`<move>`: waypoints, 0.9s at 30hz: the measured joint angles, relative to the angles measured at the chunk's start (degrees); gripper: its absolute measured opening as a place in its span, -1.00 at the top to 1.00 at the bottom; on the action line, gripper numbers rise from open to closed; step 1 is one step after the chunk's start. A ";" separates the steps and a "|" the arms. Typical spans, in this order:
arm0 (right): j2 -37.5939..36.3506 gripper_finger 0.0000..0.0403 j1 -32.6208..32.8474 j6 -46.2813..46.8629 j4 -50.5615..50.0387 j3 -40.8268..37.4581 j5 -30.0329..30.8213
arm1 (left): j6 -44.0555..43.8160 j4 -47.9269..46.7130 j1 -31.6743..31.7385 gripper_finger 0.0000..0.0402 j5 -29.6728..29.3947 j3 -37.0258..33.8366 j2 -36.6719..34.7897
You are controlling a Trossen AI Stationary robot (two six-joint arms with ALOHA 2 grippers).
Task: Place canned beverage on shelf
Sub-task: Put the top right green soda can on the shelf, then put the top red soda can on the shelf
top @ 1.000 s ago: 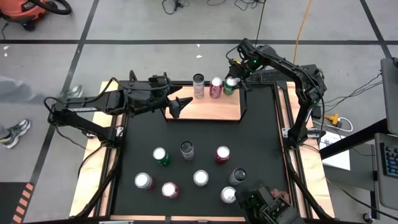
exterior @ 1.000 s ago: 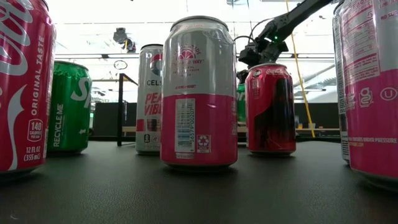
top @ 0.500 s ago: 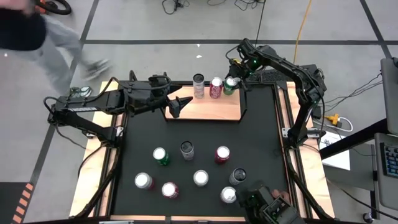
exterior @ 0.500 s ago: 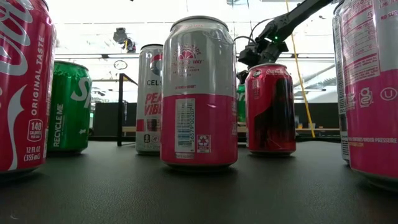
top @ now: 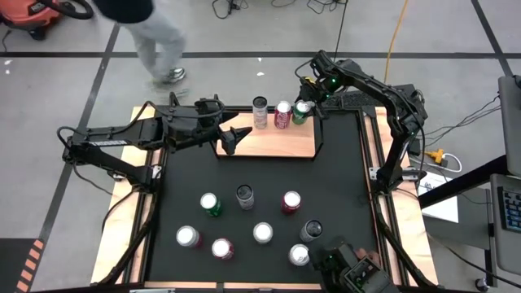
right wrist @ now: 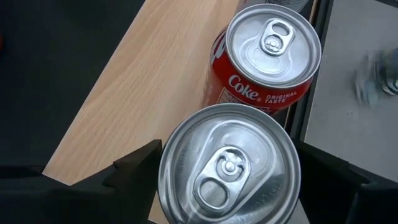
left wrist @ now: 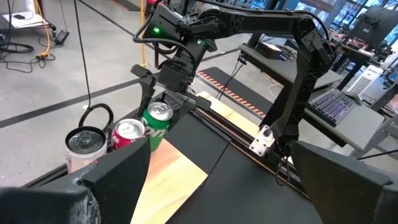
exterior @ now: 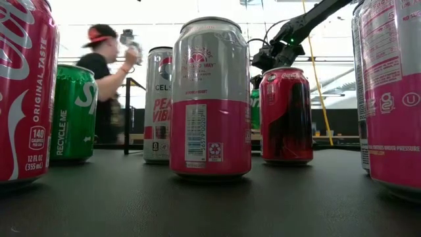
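The shelf (top: 269, 142), a light wooden board, lies at the far middle of the black mat. Three cans stand upright along its far edge: a silver one (top: 260, 111), a red Coke can (top: 282, 114) and a green can (top: 301, 111). My right gripper (top: 305, 104) slants down over the green can (right wrist: 227, 165), open, with one finger on each side of its upper wall. My left gripper (top: 240, 134) hovers open above the shelf's left end and touches nothing. My right gripper's fingers (right wrist: 140, 168) flank the green can's upper wall (left wrist: 157, 121) from above and the far right. I cannot tell whether they touch it. The can stands upright on its base on the shelf, beside the Coke can (right wrist: 270, 53).
Several more cans stand upright on the near half of the mat (top: 244, 196), among them a pink-and-silver one (exterior: 210, 99) close to the low camera. Black brackets (top: 317, 134) rise at the shelf's ends. A person (exterior: 105, 85) walks beyond the far left corner.
A person has walked across the floor beyond the table's far left. Both arms and all cans have kept their places.
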 joint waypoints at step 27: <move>0.06 -0.77 0.06 2.56 2.37 0.00 3.17 | -1.44 -0.36 -0.02 -0.94 2.32 0.00 0.00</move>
